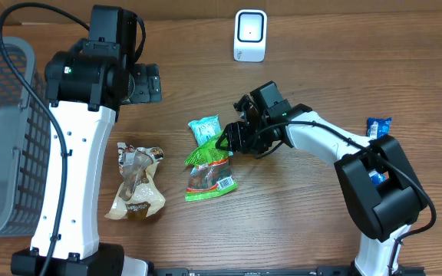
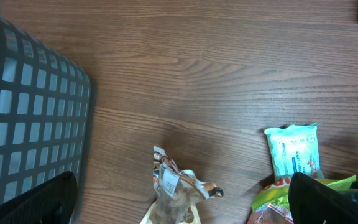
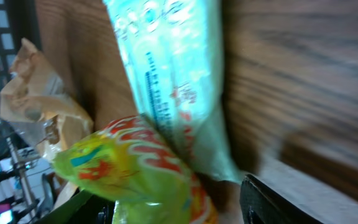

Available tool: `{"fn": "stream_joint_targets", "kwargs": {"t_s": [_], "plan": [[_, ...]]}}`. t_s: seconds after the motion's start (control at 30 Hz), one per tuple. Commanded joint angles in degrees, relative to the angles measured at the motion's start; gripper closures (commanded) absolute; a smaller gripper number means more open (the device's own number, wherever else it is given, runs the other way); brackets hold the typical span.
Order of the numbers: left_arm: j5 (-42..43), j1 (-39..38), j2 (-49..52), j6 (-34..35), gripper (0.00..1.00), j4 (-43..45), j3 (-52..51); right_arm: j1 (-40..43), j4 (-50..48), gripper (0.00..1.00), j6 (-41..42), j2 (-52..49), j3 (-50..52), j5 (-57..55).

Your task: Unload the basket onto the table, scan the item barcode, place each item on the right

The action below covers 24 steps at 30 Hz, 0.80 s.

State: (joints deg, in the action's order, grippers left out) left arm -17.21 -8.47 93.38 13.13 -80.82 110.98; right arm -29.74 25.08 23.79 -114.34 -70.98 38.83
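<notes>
**Desk:** Where's the green bag [image 1: 209, 170]?

**Photographer:** Flat on the tabletop [image 1: 336, 69], mid-frame from overhead. Its upper end touches a teal packet [image 1: 204, 129]. Its long axis runs from that end, on the scanner [image 1: 250, 34] side, toward the near edge, slightly tilted.

**Desk:** And the right claw [image 1: 229, 141]?

**Photographer:** At the bag's upper end, reaching in from the right. The wrist view shows its 2 jaws spread either side of the crinkled top, with a gap on 1 side. No pinch yet that I can see.

**Desk:** The left claw [image 1: 150, 83]?

**Photographer:** Spread wide and empty, hovering well apart from the bag, up-frame of a brown packet [image 1: 136, 182]. The right arm is plainly nearer.

**Desk:** So what matters next?

**Photographer:** Likely the scanner. It stands well apart, up-frame past the teal packet, so a lifted bag would have to travel that way with its barcode turned toward it.
</notes>
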Motion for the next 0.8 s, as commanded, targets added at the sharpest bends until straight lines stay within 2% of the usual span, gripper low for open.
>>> {"fn": "stream_joint_targets", "kwargs": {"t_s": [0.0, 0.2, 0.27, 0.37, 0.4, 0.47, 0.77], "plan": [[-0.8, 0.2, -1.1, -0.9, 0.01, 0.0, 1.0, -1.3, -0.6, 0.35, 1.8, -0.3, 0.5, 2.4], [-0.8, 0.2, -1.2, -0.9, 0.00, 0.0, 1.0, -3.1, -0.5, 0.36, 5.0, -0.5, 0.5, 1.0], [-0.8, 0.2, -1.1, -0.9, 0.01, 0.0, 1.0, -3.9, -0.2, 0.41, 7.0, -0.6, 0.5, -0.5], [-0.8, 0.2, -1.1, -0.9, 0.00, 0.0, 1.0, -5.0, 0.1, 0.56, 9.4, -0.6, 0.5, -3.5], [-0.8, 0.2, -1.2, -0.9, 0.00, 0.0, 1.0, -5.2, 0.0, 0.66, 9.5, -0.6, 0.5, -3.7], [-0.8, 0.2, -1.1, -0.9, 0.00, 0.0, 1.0, -5.4, -0.2, 0.95, 9.6, -0.6, 0.5, -3.6], [-0.8, 0.2, -1.2, -0.9, 0.00, 0.0, 1.0, -5.2, 0.2, 0.96, 10.7, 4.0, -0.1, 0.3]]}}
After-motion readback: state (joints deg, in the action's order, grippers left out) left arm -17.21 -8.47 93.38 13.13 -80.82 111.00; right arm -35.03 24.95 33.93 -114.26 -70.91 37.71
